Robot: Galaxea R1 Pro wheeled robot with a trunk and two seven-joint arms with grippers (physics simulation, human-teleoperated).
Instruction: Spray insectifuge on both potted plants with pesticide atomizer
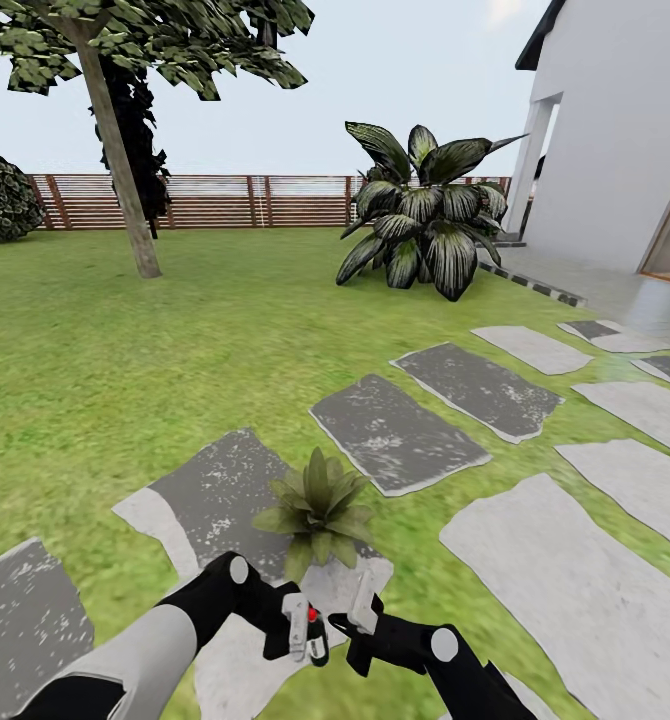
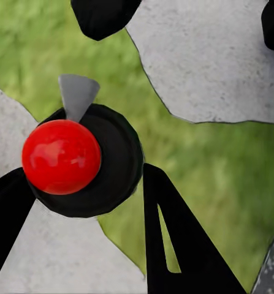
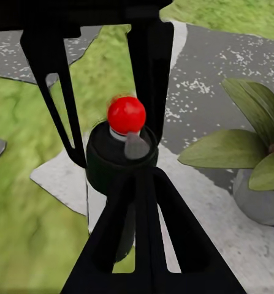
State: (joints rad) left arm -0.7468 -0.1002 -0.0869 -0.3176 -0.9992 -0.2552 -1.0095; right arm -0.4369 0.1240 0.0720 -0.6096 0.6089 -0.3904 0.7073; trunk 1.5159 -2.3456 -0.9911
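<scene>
Our left gripper (image 1: 297,625) has its black fingers (image 2: 173,245) clamped on the small dark round bottle with a glossy red nozzle ball, the pesticide atomizer (image 1: 316,632), held low in front of us over a pale grey stepping stone (image 1: 230,670). Our right gripper (image 1: 360,612) sits just beside it, its two fingers closed together, but we cannot tell whether it is pressing. The bottle stands upright, its long axis vertical, red top up, with a small grey spout (image 3: 134,146) at the nozzle. Just ahead sits one potted plant (image 1: 318,508), a low rosette of broad green leaves. We judge the spraying step is in hand; next we must aim the spout at the leaves.
</scene>
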